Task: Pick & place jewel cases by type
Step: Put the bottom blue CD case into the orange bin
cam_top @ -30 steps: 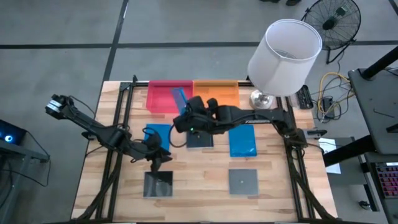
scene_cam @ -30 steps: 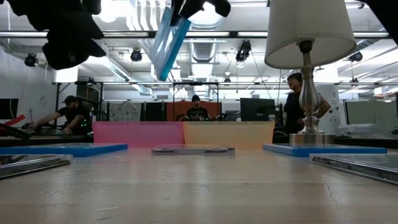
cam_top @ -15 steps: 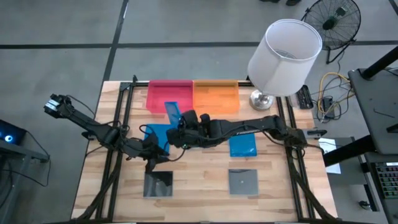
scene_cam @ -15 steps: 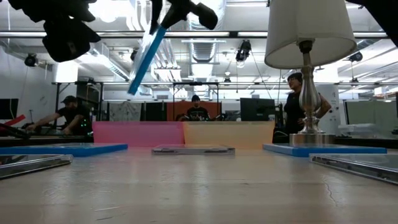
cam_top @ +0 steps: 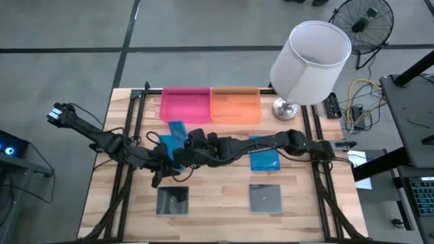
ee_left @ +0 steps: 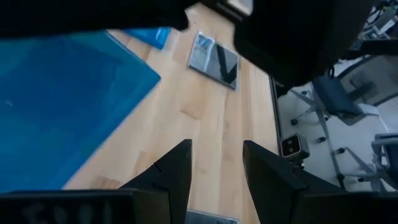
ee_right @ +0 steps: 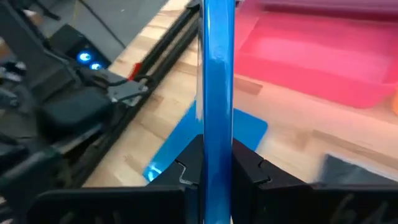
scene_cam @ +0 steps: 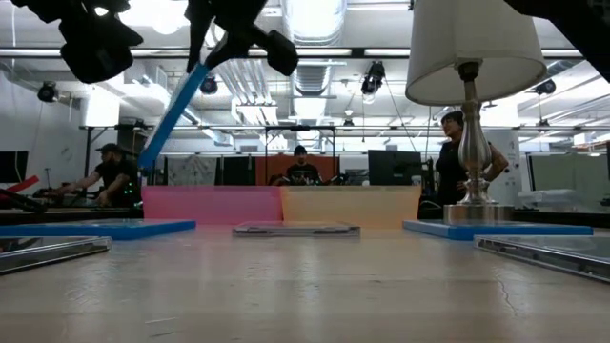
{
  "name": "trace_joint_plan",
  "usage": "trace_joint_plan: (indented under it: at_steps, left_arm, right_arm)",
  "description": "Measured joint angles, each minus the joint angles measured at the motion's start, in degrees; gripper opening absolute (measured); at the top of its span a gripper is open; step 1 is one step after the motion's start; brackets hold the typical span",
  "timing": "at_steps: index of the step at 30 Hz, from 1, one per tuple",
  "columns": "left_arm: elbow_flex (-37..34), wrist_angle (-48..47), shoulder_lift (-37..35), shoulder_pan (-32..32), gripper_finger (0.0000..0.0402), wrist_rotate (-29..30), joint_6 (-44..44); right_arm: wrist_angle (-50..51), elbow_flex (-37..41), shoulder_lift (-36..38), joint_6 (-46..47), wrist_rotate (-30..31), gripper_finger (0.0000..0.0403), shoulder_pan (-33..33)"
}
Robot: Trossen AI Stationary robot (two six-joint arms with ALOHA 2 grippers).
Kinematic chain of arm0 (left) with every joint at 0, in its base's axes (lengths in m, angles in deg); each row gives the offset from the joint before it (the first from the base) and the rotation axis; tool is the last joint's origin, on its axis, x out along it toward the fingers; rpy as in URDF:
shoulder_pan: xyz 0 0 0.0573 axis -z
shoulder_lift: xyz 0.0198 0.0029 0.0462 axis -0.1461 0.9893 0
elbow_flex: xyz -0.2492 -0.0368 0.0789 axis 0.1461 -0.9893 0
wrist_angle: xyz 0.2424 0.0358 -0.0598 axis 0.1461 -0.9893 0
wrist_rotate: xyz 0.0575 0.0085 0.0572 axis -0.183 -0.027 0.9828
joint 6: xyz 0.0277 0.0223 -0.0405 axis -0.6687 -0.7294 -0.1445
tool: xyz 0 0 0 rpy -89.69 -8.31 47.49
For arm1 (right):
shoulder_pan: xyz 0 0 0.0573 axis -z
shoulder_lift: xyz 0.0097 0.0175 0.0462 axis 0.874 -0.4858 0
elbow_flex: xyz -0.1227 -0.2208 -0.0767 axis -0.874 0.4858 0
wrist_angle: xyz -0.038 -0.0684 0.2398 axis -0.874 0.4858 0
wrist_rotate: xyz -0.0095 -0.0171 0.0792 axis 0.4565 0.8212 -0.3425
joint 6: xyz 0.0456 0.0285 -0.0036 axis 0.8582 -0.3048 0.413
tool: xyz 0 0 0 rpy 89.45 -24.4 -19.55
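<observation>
Two shallow trays [cam_top: 210, 105] sit side by side at the far edge of the table [cam_top: 224, 203], with a lamp [cam_top: 308, 57] to their right. Near the front edge lie two square jewel cases [cam_top: 173, 200], one left and one right. A rectangular jewel case [cam_top: 264, 157] lies right of centre. The right claw [cam_top: 184, 150], reaching across to the left half, grips a tilted case [scene_cam: 172, 114] above another flat case [ee_right: 186, 140]. The left claw [cam_top: 163, 173] hangs just beside it.
</observation>
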Motion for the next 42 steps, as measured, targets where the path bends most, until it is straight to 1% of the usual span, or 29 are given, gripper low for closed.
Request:
trace_joint_plan:
  at_steps: [10,13,17,20,23,27,30,36,42]
  left_arm:
    - [0.00,-0.17,-6.18,-0.01,0.0126,8.52,-5.79]
    - [0.00,-0.18,-7.70,-0.02,0.0126,9.45,-7.71]
    - [-0.06,-0.43,-10.03,-0.02,0.0126,9.45,-9.56]
    - [-0.61,-2.58,-12.45,-0.02,0.0126,9.42,-10.56]
    - [-2.30,-3.13,-15.81,-0.02,0.0126,8.59,-10.57]
    - [-5.08,-3.10,-20.55,0.00,0.0126,5.97,-10.26]
    - [-6.89,-3.15,-23.07,0.00,0.0126,5.65,-10.26]
    - [-7.78,-4.69,-24.07,-0.02,0.0126,5.69,-10.48]
    - [-7.79,-4.52,-23.57,-0.02,0.0126,5.69,-11.44]
  right_arm:
    - [-5.05,0.00,0.54,-8.52,-6.67,0.0029,3.25]
    - [-6.73,0.00,0.55,-9.82,-8.50,0.0029,4.66]
    - [-8.61,0.00,0.55,-10.03,-9.92,0.0029,6.32]
    - [-9.62,0.00,0.55,-9.98,-10.18,0.0029,7.63]
    - [-10.86,0.00,0.55,-9.07,-10.03,0.0029,9.13]
    - [-13.41,0.00,0.55,-8.23,-9.62,0.0029,10.74]
    - [-16.06,0.00,0.55,-7.97,-9.49,0.0029,12.06]
    - [-20.24,0.04,0.55,-7.37,-7.54,0.0029,15.06]
    - [-20.42,0.59,0.55,-6.20,-7.10,0.0029,17.58]
